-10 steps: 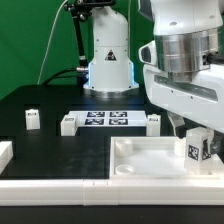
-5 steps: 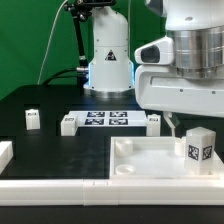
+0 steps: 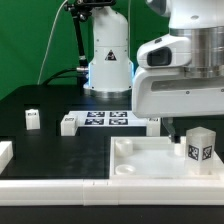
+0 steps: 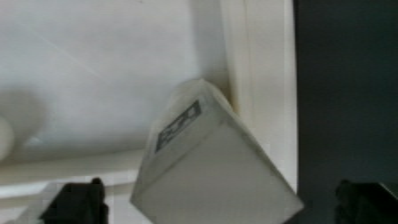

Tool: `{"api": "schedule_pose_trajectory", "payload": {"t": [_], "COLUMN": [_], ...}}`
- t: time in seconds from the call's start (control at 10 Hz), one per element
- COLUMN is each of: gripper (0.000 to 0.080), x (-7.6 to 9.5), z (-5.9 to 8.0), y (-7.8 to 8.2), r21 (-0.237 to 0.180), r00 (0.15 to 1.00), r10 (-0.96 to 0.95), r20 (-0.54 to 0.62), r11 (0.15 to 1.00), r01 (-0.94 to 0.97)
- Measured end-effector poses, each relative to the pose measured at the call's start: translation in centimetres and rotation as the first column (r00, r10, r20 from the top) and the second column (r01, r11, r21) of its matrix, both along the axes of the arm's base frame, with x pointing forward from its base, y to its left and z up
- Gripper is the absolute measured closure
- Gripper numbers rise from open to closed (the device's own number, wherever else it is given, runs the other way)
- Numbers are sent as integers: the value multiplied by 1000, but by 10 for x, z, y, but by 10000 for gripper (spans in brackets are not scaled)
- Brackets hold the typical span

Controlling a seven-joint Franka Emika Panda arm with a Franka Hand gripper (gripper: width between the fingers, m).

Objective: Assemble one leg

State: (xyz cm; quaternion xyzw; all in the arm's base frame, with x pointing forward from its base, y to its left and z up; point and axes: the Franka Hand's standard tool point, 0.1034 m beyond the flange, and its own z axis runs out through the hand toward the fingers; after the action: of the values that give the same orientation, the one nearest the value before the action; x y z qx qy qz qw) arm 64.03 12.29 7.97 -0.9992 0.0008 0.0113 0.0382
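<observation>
A leg, a small white block with a black-and-white tag, stands upright on the large white panel at the exterior view's right. My gripper hangs just above it, open, and one dark finger shows beside the leg. In the wrist view the leg sits between my two fingertips, with clear gaps on both sides; the gripper holds nothing. Three more legs lie on the black table: one far left, one and another at the ends of the marker board.
The robot base stands behind the marker board. A white part lies at the exterior view's left edge. A long white rail runs along the front. The panel has round corner sockets.
My gripper has opened wider around the leg, which stays standing on the panel. The fingers that flanked the leg are still on both sides of it.
</observation>
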Motion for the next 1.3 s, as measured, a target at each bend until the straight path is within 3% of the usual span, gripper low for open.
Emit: {"api": "schedule_pose_trajectory", "payload": {"t": [0.4, 0.7, 0.9, 1.0, 1.3], "gripper": [150, 150, 428, 508, 508], "x": [-2, -2, -2, -2, -2], "z": [-2, -3, -3, -3, -3], "y": [-5, -8, -9, -9, -8], "r21": [3, -2, -2, -2, -2], "r00": [947, 919, 919, 925, 950], "r10": [321, 394, 394, 379, 313], "r20": [15, 22, 22, 21, 16], "r11": [947, 919, 919, 925, 950], "r01": [-321, -395, -394, -379, -313]}}
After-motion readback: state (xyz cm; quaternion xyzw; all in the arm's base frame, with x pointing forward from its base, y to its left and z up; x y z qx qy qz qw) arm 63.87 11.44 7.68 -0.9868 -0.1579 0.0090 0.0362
